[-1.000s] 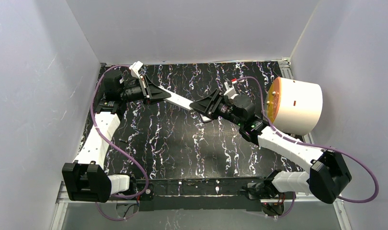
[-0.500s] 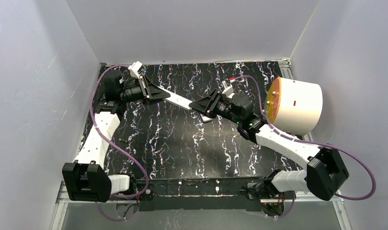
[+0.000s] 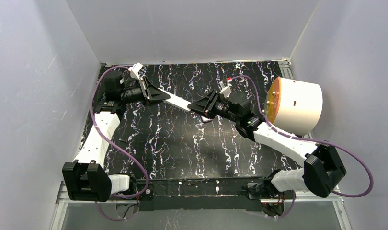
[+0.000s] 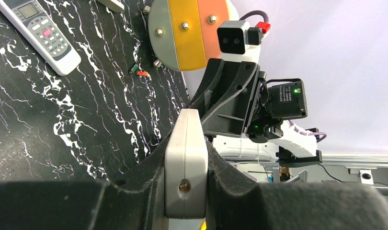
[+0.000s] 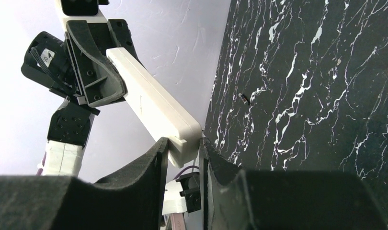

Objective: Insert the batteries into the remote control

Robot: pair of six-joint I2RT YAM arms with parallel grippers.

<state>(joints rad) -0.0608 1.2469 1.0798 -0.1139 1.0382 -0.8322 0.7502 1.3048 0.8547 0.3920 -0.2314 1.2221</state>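
Slim white plastic remote control (image 5: pixel 149 103) aloft, clamped by left gripper (image 4: pixel 186 143); right gripper (image 5: pixel 183 145) pinches its free end. Tiny cylindrical batteries (image 4: pixel 142 73), one reddish, lie on black marbled table (image 4: pixel 86 120). Likely step: opening compartment. Next needs steady counter-hold.

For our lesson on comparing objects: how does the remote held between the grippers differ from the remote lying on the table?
Pose: the held remote is off the table, clamped by the left gripper, its far end between the fingers of the right gripper; the table remote lies flat, untouched. Look: the table remote shows a display and buttons; the held remote shows only plain casing. Both are slim and pale.
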